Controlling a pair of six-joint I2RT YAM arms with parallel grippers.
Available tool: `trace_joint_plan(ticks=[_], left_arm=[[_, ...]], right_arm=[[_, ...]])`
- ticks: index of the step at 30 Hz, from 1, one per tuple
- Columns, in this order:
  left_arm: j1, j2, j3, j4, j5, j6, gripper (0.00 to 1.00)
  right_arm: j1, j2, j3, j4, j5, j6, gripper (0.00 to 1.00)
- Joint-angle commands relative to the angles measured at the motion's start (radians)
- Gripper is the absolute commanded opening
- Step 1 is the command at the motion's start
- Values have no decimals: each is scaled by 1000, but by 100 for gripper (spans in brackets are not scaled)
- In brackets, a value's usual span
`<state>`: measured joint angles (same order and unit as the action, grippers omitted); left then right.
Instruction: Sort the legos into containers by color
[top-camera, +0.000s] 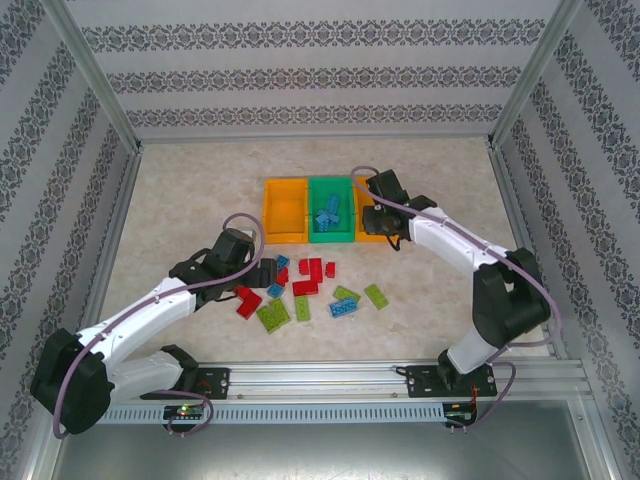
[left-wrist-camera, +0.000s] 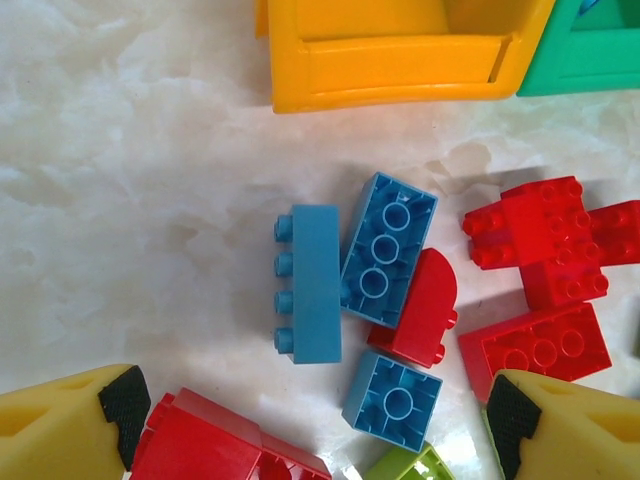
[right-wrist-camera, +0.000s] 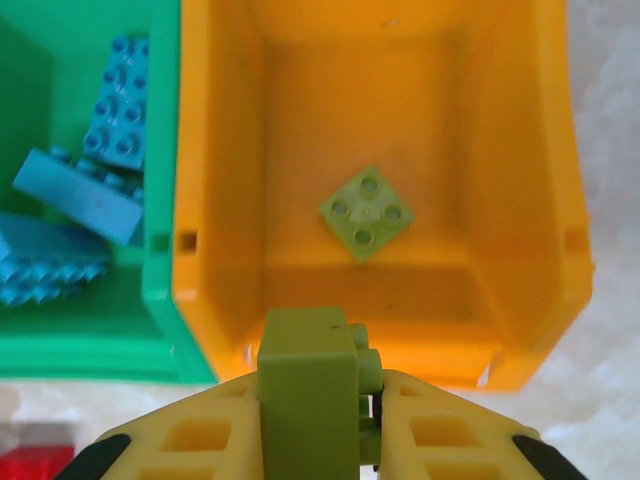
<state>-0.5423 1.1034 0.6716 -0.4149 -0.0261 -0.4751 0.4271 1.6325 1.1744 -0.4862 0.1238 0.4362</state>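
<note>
Your left claw (left-wrist-camera: 318, 415) is spread wide with nothing in it, hanging low over the loose legos (top-camera: 305, 290) on the marble-look table (left-wrist-camera: 130, 200). Just ahead of its yellow, black-padded fingertips (left-wrist-camera: 125, 410) there's a long blue brick (left-wrist-camera: 308, 283) tipped on its side, studs pointing left. It's touching an upside-down blue brick (left-wrist-camera: 388, 250) with its hollow tubes showing. A red round-topped piece (left-wrist-camera: 420, 310) and a flipped blue square (left-wrist-camera: 392, 400) sit just beside those, with glossy red bricks (left-wrist-camera: 545, 250) further right.

Behind the pile you've got the left orange bin (left-wrist-camera: 390, 60), smooth plastic. Next over, the green bin (right-wrist-camera: 90, 340) holds a heap of blue pieces (right-wrist-camera: 80, 195).

Your right claw (right-wrist-camera: 320, 400) is clamped shut on a lime green brick (right-wrist-camera: 308, 370), right at the near rim of the right orange bin (right-wrist-camera: 215, 200). Inside, one square lime piece (right-wrist-camera: 367, 212) lies flat, studs up.
</note>
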Motion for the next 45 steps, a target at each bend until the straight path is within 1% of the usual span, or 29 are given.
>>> trace_joint_plan(ticks=[1,5,8,9,10,11,13,16,19,22,24,26,28,30,31,33,35,38,41,45], left_arm=[[-7,-21,-15,-15,14,22,90],[-11,-22,-10,-12,26,25,90],[-14,-22,-2,-10,33,31,90],[-16,-22,-1,-11,34,30,90],[-18,-23,0,-13,29,31,90],[-19,-22,0,-16,24,29,90],[-22,-20,0,-21,13,26,90],[-22,-23,-1,-21,3,21,90],[-22,-22,-2,-13,2,16,90],[-23,-20,-1,-5,-4,13,90],[-22,-19,-1,-5,-17,6,90],[-23,-21,-3,-5,-29,3,90],[-23,-23,-6,-3,-32,-2,91],[-22,-25,-10,4,-29,-4,91],[-23,-26,-10,6,-28,-5,91],[-23,-26,-12,7,-25,-7,91],[-23,-26,-12,6,-25,-10,91],[-22,-27,-14,5,-26,-13,91],[-23,-35,-16,1,-29,-15,91],[-23,-45,-21,-1,-33,-14,92]], right_arm=[[-24,72,69,-11,27,-50,26],[-53,147,126,-8,36,-58,28],[-58,177,153,-11,23,-61,38],[-57,175,153,-7,17,-60,42],[-54,168,148,-1,12,-60,50],[-51,159,141,3,11,-60,55],[-40,132,128,-2,9,-63,63],[-3,66,85,-15,14,-88,68],[67,-20,17,-46,38,-105,72],[159,-120,-83,-71,53,-89,75],[219,-180,-154,-93,62,-20,78],[293,-240,-228,-119,87,96,86],[385,-292,-302,-101,125,185,92],[477,-317,-350,-83,172,267,95],[518,-314,-359,-87,195,308,98],[589,-290,-358,-100,240,367,98],[656,-239,-334,-115,287,406,98],[730,-142,-270,-165,339,446,98],[767,-54,-209,-231,363,490,98],[774,7,-194,-263,363,533,98]])
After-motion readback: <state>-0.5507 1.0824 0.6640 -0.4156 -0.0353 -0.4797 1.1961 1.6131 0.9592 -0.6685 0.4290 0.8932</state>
